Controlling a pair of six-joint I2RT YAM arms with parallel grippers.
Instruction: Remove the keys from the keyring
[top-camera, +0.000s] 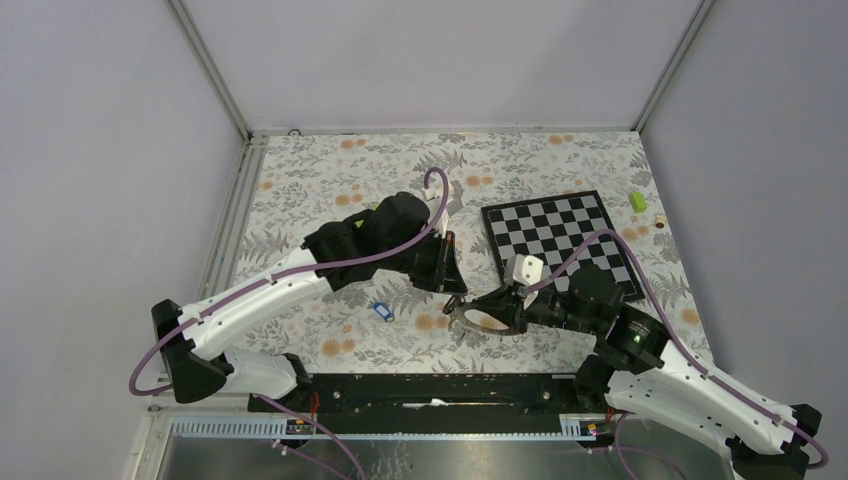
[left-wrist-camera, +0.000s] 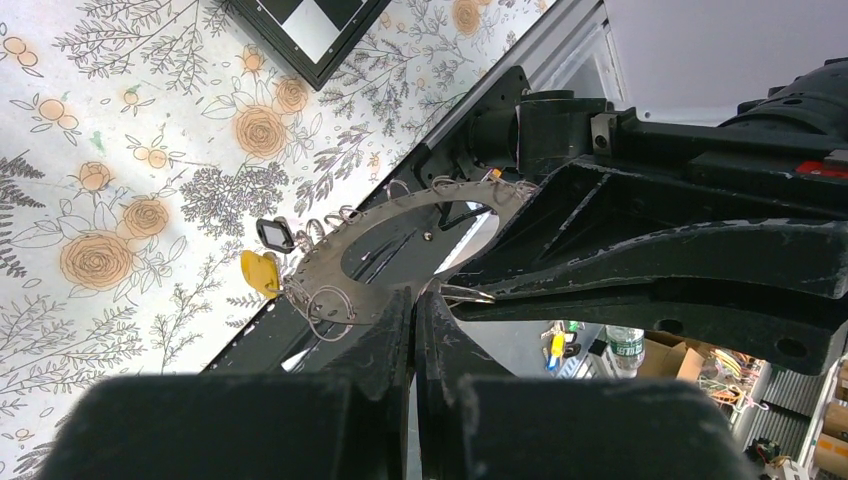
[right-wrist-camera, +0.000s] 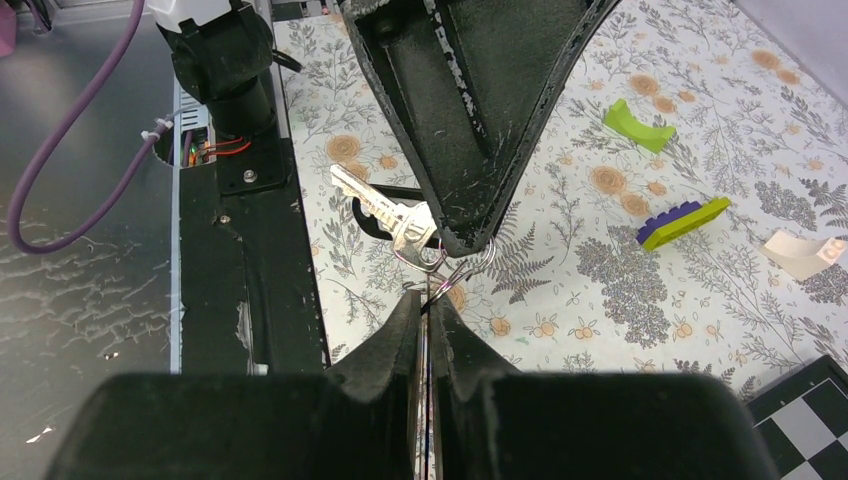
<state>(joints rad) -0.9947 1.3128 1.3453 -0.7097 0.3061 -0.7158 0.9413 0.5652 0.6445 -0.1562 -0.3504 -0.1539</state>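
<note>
White-shelled arms (top-camera: 250, 295) with black joints, purple cables (top-camera: 340, 263) (looping loose), scuffed black fingers (right-wrist-camera: 470, 120), one green light (top-camera: 632, 341)

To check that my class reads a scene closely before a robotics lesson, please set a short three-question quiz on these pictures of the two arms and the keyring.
1. True or false: a blue-tagged key lies loose on the floral tablecloth, apart from the keyring.
2. In the left wrist view, what hangs at the keyring's left side? A: a yellow tag and a black tag. B: a red tag and a green tag. C: a white tag and a purple tag.
3. Fill in: the right gripper is shut on the thin edge of the ____.

Key: 1 true; 2 A; 3 keyring.
</note>
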